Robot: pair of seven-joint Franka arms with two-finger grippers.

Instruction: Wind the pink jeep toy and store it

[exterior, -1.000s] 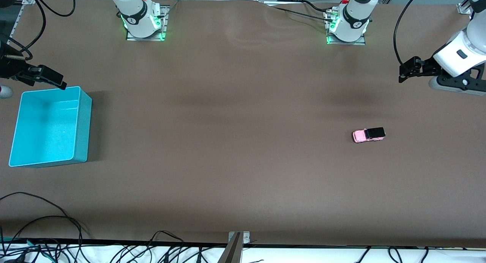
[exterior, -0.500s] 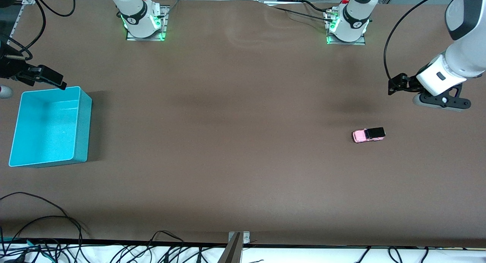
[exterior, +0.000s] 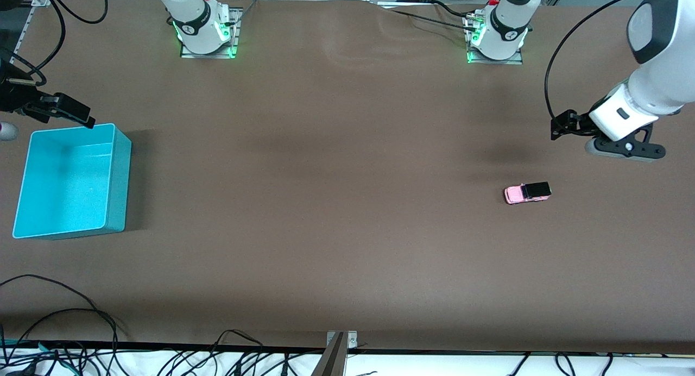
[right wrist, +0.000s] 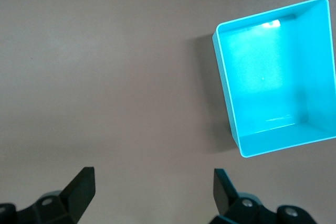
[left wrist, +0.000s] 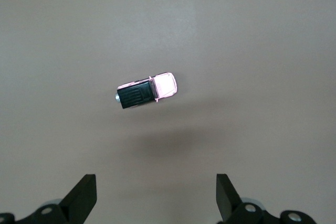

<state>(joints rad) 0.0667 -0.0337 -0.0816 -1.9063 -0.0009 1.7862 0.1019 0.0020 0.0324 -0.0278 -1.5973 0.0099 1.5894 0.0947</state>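
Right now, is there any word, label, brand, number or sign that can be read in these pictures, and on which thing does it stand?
None can be read.
Round marks on the two arm bases: too small to read.
The pink jeep toy and the turquoise bin: no text visible.
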